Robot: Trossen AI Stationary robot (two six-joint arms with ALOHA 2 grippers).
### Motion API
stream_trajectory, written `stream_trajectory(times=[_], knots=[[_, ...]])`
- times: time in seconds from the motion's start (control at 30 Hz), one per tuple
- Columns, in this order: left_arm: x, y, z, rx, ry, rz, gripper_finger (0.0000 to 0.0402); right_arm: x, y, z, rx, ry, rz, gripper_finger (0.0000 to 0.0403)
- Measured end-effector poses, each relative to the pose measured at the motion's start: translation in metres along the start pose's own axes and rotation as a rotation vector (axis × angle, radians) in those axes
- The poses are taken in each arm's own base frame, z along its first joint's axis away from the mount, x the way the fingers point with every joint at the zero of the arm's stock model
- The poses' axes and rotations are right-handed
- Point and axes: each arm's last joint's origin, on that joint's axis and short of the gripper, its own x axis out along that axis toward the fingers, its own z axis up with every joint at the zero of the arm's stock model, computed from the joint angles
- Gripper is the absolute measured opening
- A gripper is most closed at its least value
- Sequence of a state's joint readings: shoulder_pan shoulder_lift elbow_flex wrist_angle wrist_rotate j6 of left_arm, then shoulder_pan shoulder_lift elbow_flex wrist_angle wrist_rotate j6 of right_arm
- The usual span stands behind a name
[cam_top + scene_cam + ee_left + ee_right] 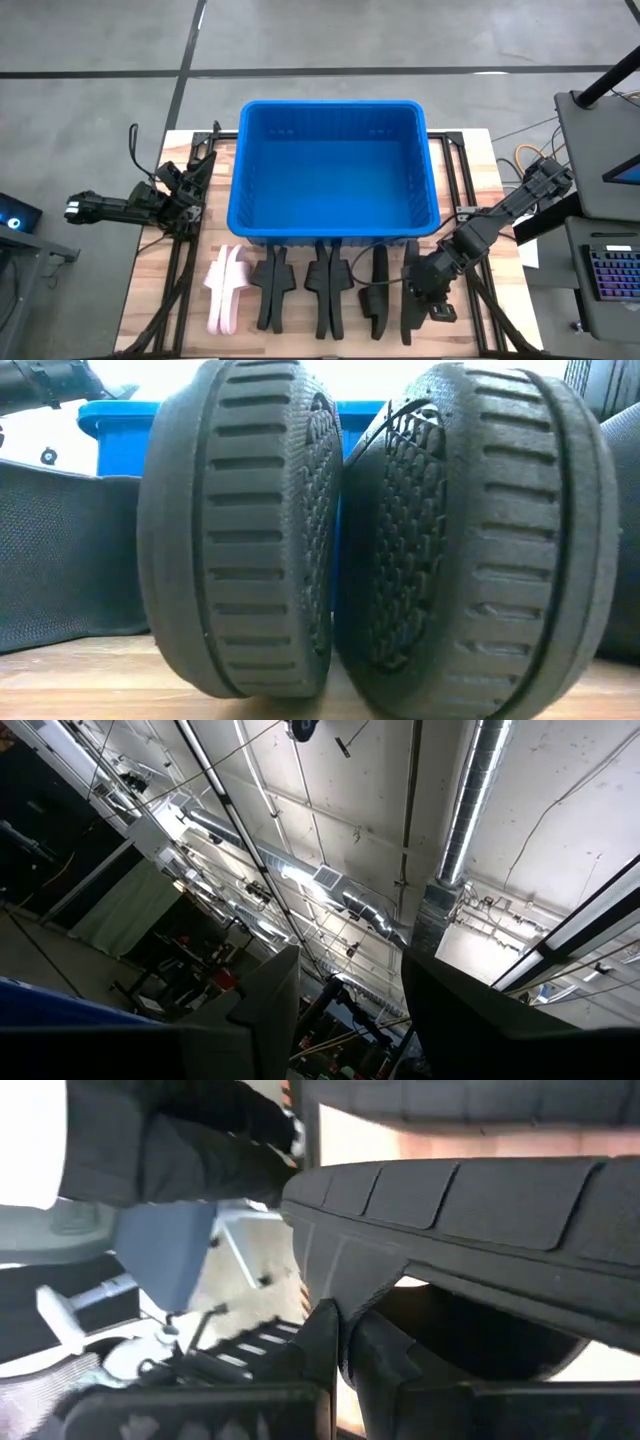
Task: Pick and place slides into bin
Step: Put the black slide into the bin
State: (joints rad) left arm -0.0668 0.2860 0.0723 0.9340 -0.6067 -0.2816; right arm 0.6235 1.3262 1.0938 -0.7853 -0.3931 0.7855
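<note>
**Down at the front-right corner, right arm is on the last slide**

Over the rightmost black slide [412, 290] sits the right gripper [432, 292], jaws shut on its thin edge. The slide's long axis runs front to back, pointing at the blue bin [334, 225] just behind it. Other slides [272, 288] and a pink pair [224, 288] line the wooden table [150, 290]. The left gripper [186, 190] waits beside the bin, jaws apart.
</note>
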Motion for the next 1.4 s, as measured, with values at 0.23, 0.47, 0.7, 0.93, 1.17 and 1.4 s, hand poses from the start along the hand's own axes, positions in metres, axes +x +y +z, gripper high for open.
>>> stream_trajectory(times=[0.23, 0.47, 0.7, 0.93, 1.17, 1.4], knots=[[0.000, 0.000, 0.000, 0.000, 0.000, 0.000, 0.0162, -0.031, 0.022, 0.004, 0.001, -0.015, 0.014, 0.0013], [0.000, 0.000, 0.000, 0.000, 0.000, 0.000, 0.0162, -0.058, 0.042, 0.008, -0.011, -0.065, 0.064, 0.0013], [0.000, 0.000, 0.000, 0.001, 0.001, 0.000, 0.0162, -0.078, 0.055, 0.015, -0.122, -0.226, 0.026, 0.0013], [0.000, 0.000, 0.000, 0.001, 0.001, 0.000, 0.0162, -0.101, 0.060, 0.029, -0.201, -0.475, -0.093, 0.0013], [0.000, 0.000, -0.001, 0.001, 0.008, -0.021, 0.0162, -0.125, 0.059, 0.050, -0.242, -0.878, -0.325, 0.0013], [0.001, -0.001, -0.003, 0.009, 0.021, -0.023, 0.0162, -0.148, 0.050, 0.069, -0.119, -1.224, -0.663, 0.0013]])
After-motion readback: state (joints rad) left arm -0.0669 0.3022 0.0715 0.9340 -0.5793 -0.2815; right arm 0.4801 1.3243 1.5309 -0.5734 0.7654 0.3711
